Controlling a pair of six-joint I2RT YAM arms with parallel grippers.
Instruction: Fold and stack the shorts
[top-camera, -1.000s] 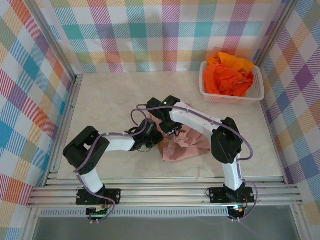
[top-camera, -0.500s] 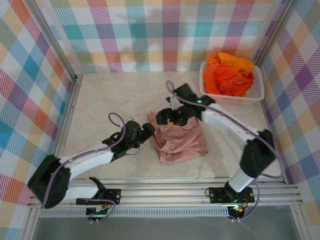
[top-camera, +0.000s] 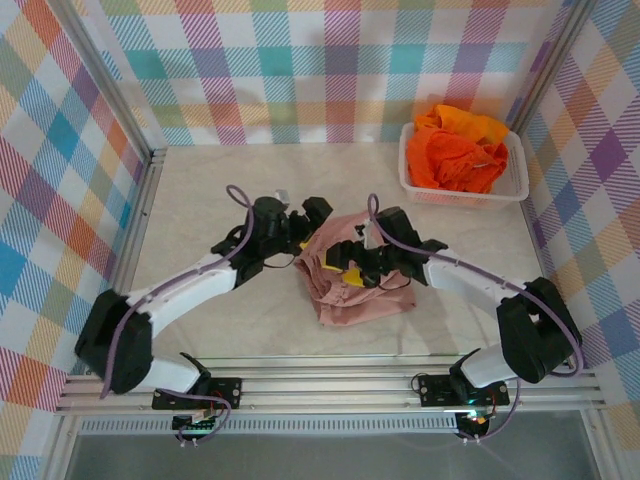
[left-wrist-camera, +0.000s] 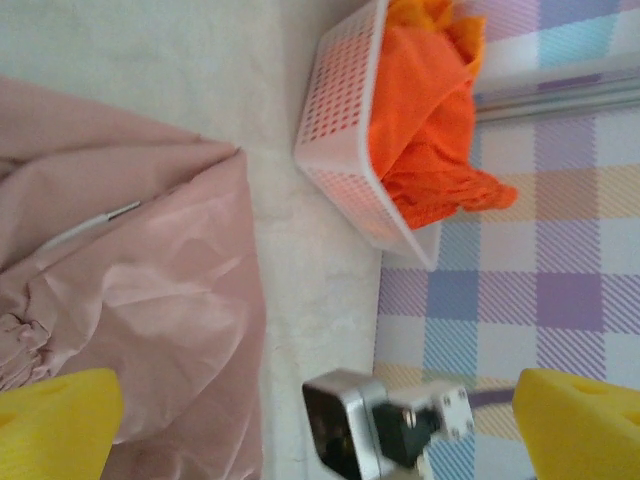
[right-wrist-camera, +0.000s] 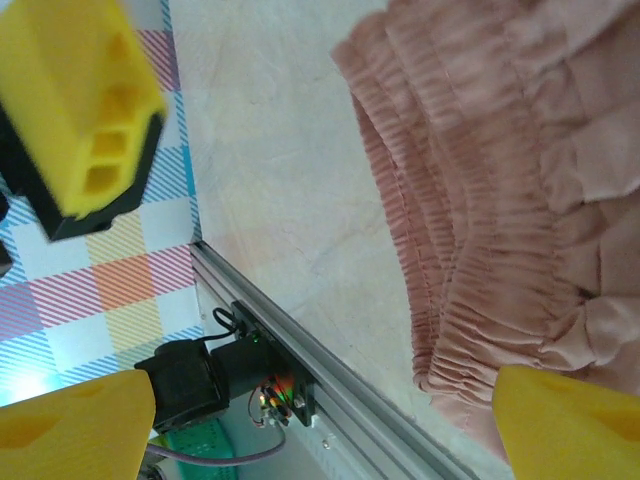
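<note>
- The dusty pink shorts lie rumpled and partly folded on the table; everything here is placed from them.
- The left gripper hovers at the pink shorts' far-left corner. In its wrist view the yellow fingers stand wide apart with nothing between them.
- The right gripper hangs over the pink shorts' left half, just beside the left gripper. Its yellow pads are spread wide too, and it holds nothing.
- The gathered elastic waist runs along the pink shorts' left edge, under the right fingers, so the cloth's bulk lies to the right of both grippers.
- In the top view the bundle looks a little longer from far to near than across, though the creases make that hard to call.
- A white drawstring peeks out of a fold.
- Off the pink shorts' far-right corner, well apart, sits the white lattice basket, heaped with orange shorts.
- My read: the right arm is nearer that basket, so fetching the next pair would suit it. The pink pair may need smoothing first.
- No brand, label or writing is readable anywhere.
</note>
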